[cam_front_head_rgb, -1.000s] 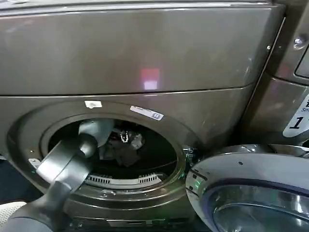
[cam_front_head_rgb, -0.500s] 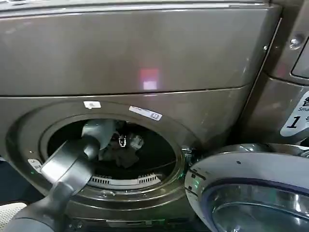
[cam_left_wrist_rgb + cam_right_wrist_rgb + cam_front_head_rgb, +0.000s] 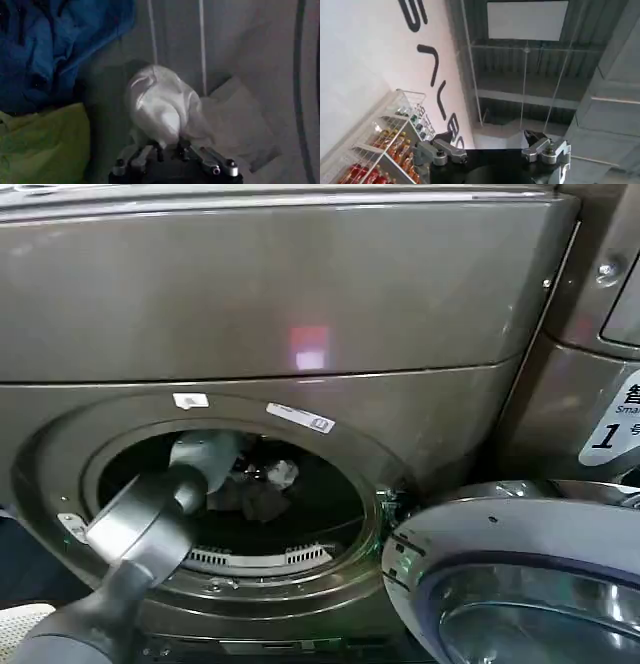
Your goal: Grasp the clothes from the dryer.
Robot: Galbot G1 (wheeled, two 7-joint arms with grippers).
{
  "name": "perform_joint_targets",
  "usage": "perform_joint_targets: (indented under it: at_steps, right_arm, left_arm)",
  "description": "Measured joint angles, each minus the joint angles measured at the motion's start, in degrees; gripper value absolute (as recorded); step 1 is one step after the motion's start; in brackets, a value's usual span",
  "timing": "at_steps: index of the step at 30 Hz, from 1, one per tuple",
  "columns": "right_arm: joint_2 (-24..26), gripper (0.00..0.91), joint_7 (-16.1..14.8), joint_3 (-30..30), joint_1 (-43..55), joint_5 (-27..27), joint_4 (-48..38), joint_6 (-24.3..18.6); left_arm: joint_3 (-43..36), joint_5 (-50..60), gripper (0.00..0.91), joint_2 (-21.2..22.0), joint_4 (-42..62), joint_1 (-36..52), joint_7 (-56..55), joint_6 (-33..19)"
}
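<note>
The bronze-brown dryer [image 3: 300, 304] stands with its round door [image 3: 520, 584] swung open at the lower right. My left arm [image 3: 150, 524] reaches through the porthole into the dark drum, where a bundle of clothes [image 3: 262, 496] lies. Inside, my left gripper [image 3: 169, 149] is shut on a white garment [image 3: 160, 105], which bunches up just beyond the fingertips. A dark blue garment [image 3: 55, 45] and a yellow-green one [image 3: 45, 140] lie beside it, apart from the fingers. My right gripper [image 3: 489, 135] is open, holds nothing and points up at the ceiling, away from the dryer.
A bronze panel with a white "1" label [image 3: 615, 429] adjoins the dryer on the right. A cream basket corner [image 3: 20, 619] shows at the lower left. The grey drum wall [image 3: 240, 60] lies behind the clothes. A wire shelf of bottles [image 3: 385, 150] stands by a white wall.
My left arm has pushed a little deeper into the drum, and the bundle of clothes has stayed about where it was.
</note>
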State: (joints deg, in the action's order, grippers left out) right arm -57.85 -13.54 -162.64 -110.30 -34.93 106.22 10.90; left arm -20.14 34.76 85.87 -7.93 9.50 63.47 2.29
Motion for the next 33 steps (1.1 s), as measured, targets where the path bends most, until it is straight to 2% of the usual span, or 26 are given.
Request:
perform_joint_targets:
  at_steps: [14, 24, 33]
  right_arm:
    - [-0.2, 0.907, 0.1, 1.3, 1.0, 0.2, 1.1, -0.1]
    - [-0.3, 0.907, 0.2, 2.0, 1.6, 0.6, 1.4, -0.3]
    - [-0.5, 0.907, 0.1, 2.7, 2.2, 0.6, 2.0, -0.4]
  left_arm:
    - [11.3, -12.4, 0.000, -1.3, -9.4, -5.6, -7.8, 1.4]
    - [22.2, -24.2, 0.000, -2.3, -22.6, -15.4, -24.2, -0.6]
    - [29.9, -31.1, 0.000, -0.7, -38.9, -26.2, -42.2, -3.2]
